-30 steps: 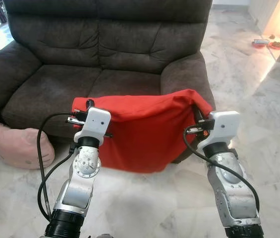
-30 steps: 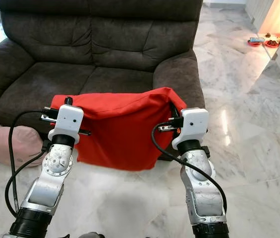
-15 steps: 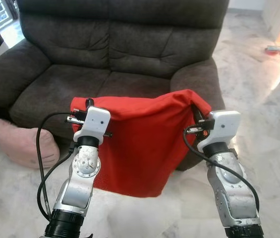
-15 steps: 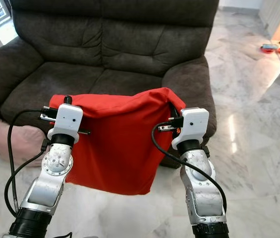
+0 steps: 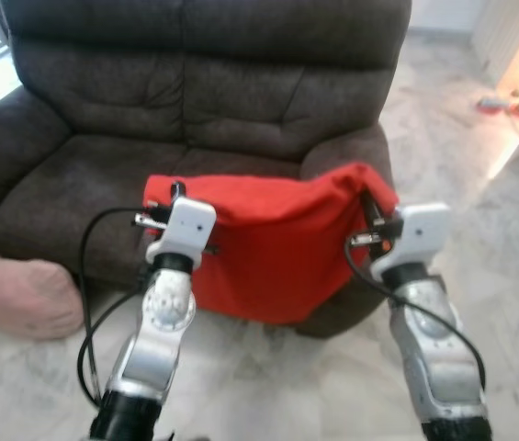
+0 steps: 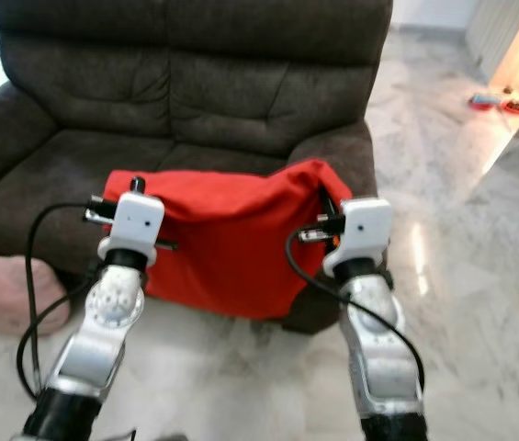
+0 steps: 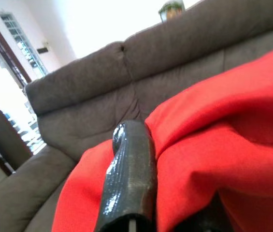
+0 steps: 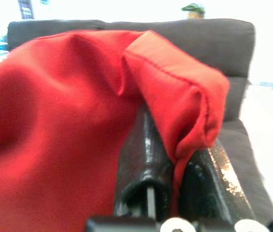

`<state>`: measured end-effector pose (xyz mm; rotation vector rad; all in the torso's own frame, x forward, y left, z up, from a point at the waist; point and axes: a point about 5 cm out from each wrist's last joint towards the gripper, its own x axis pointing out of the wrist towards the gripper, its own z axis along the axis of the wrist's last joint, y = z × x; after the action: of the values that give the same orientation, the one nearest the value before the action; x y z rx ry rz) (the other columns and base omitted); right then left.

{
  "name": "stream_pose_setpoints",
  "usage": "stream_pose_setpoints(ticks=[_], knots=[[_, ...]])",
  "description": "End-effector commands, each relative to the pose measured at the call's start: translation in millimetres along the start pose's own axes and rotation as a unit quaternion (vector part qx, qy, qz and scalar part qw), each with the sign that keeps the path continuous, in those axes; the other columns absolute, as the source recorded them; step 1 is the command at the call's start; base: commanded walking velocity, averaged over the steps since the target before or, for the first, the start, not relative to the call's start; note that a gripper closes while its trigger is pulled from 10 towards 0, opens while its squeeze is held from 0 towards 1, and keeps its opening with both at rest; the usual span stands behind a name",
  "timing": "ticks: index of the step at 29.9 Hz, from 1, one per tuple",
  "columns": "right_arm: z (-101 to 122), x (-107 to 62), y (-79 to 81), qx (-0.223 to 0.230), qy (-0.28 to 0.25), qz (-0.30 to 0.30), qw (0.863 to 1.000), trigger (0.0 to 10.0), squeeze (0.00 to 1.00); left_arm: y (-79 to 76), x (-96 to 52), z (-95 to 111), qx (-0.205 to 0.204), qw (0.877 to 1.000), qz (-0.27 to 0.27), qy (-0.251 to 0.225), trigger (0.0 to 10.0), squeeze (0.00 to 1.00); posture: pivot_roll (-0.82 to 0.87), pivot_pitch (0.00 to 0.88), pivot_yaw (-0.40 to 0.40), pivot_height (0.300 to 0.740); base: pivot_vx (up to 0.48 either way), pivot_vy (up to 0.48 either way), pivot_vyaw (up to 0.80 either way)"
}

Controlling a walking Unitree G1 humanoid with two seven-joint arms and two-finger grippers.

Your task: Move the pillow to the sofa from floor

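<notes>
A cloth, red and limp, hangs between the two grippers, held up by its upper corners in front of the dark brown sofa (image 5: 195,101). Its top edge is level with the front edge of the sofa seat, and its lower part drapes down over the sofa's front, towards the right armrest (image 5: 346,152).

The left gripper (image 5: 163,197) pinches the cloth's upper left corner; in the left wrist view one black finger (image 7: 129,179) lies against the red cloth, which folds around it. The right gripper (image 5: 369,207) clamps the upper right corner; in the right wrist view the hemmed red corner is wedged between its two fingers (image 8: 146,154), which are closed narrowly on the fabric.

A pink pillow (image 5: 20,294) lies on the pale marble floor (image 5: 507,239) at the sofa's left front corner, touching its base and well apart from the red cloth.
</notes>
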<state>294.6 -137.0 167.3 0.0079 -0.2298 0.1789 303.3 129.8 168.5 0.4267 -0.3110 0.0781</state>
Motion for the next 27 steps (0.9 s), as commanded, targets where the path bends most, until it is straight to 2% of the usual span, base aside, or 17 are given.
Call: stream_pose_setpoints(ticks=[1,18,27], knots=[[3.4,-2.9,-7.6,-0.007,-0.007,-0.01,1.0,10.0,0.0,8.5,7.7,30.9,-0.017,0.997,0.027,-0.071,10.0,0.0,0.12,0.053,-0.005,0.74,0.3,0.0,0.0],[2.7,-3.1,-7.9,-0.006,-0.003,-0.013,1.0,10.0,0.0,12.7,4.4,32.8,-0.013,0.997,0.025,-0.073,10.0,0.0,0.13,0.065,-0.007,0.74,0.3,0.0,0.0],[1.9,-3.1,-8.5,-0.005,-0.002,-0.017,1.0,10.0,0.0,10.8,3.1,37.0,-0.011,0.997,0.011,-0.081,10.0,0.0,0.13,0.068,-0.007,0.74,0.0,0.0,0.0]])
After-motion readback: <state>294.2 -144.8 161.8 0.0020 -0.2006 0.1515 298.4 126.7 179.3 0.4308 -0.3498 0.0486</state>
